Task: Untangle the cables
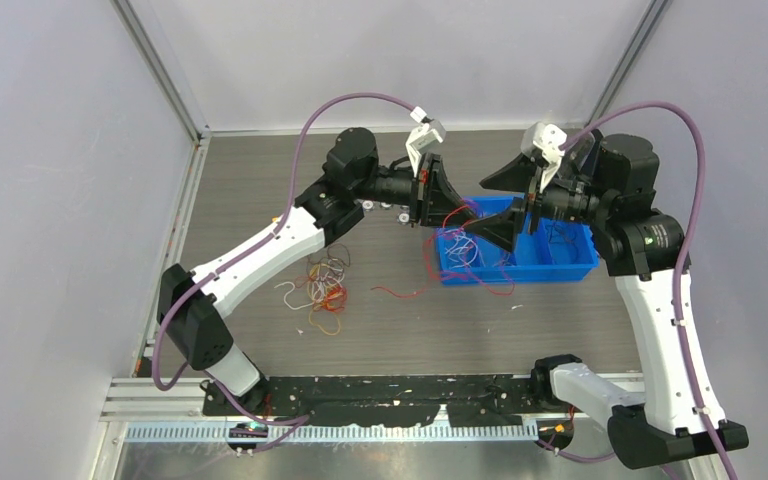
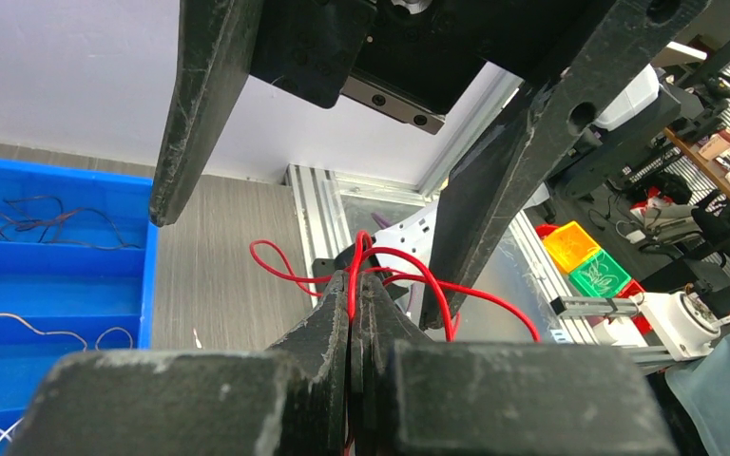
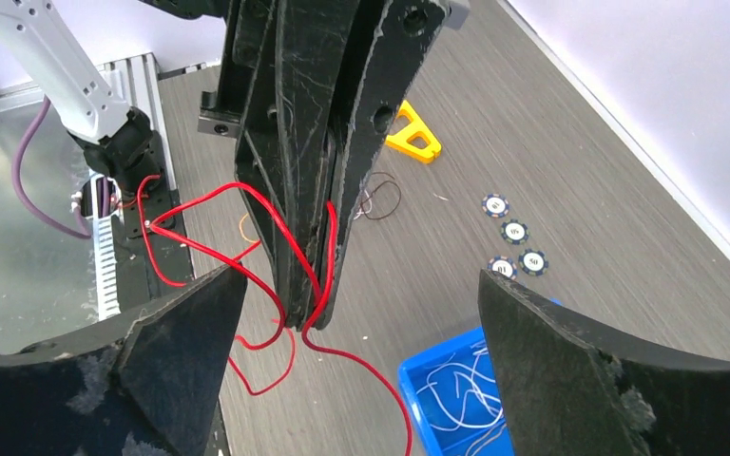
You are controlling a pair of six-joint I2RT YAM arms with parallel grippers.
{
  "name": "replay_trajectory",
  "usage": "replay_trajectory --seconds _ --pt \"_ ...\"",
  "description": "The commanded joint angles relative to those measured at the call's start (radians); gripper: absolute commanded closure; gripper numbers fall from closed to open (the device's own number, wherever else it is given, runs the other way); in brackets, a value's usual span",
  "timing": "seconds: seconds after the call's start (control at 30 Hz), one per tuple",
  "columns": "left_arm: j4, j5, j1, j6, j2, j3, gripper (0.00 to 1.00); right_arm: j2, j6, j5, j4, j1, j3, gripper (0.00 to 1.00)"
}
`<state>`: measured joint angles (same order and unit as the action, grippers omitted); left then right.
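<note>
My left gripper (image 1: 460, 207) is shut on several red cables (image 1: 430, 255) and holds them above the table by the blue bin's left end. The cables loop out past its closed tips (image 2: 356, 285) and hang down to the table (image 3: 200, 252). My right gripper (image 1: 475, 210) is open and empty. Its fingers (image 2: 200, 114) stand on either side of the left gripper's tips (image 3: 309, 318) without touching the cables. A loose pile of red, orange and white cables (image 1: 325, 285) lies on the table to the left. A single red cable (image 1: 395, 292) lies beside it.
A blue bin (image 1: 570, 268) with compartments holds white cables (image 3: 456, 394) and dark ones (image 2: 48, 218). Poker chips (image 3: 513, 247) and a yellow plastic piece (image 3: 413, 138) lie on the table behind the left arm. Walls close in the back and sides.
</note>
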<state>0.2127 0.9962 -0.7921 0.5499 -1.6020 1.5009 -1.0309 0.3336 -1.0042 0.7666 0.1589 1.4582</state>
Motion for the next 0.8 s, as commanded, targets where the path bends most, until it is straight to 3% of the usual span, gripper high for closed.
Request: replay_trajectory --seconds 0.0,0.13,0.33,0.43,0.53,0.73,0.77 --pt "0.027 0.01 -0.006 -0.002 0.004 0.032 1.0 0.003 -0.061 0.005 -0.093 0.015 0.022 0.02" --pt "0.026 0.011 -0.009 -0.002 0.001 0.035 1.0 -0.008 -0.066 0.0 -0.094 0.02 0.027 0.15" --pt "-0.008 0.018 -0.009 -0.053 0.012 0.009 1.0 0.003 -0.148 -0.058 -0.16 0.021 0.036 0.55" --pt "-0.007 0.024 -0.009 -0.063 0.015 -0.003 1.0 0.008 -0.175 -0.098 -0.162 0.02 0.029 0.66" --pt "0.016 0.029 -0.008 -0.053 0.018 -0.01 1.0 0.013 -0.185 -0.115 -0.162 0.019 0.012 0.91" --pt "0.043 0.022 0.007 -0.046 0.041 -0.05 1.0 0.023 -0.204 -0.081 -0.163 -0.034 0.004 0.95" --pt "0.034 0.013 0.012 -0.053 0.049 -0.058 0.95 0.022 -0.205 -0.071 -0.164 -0.063 0.004 0.94"
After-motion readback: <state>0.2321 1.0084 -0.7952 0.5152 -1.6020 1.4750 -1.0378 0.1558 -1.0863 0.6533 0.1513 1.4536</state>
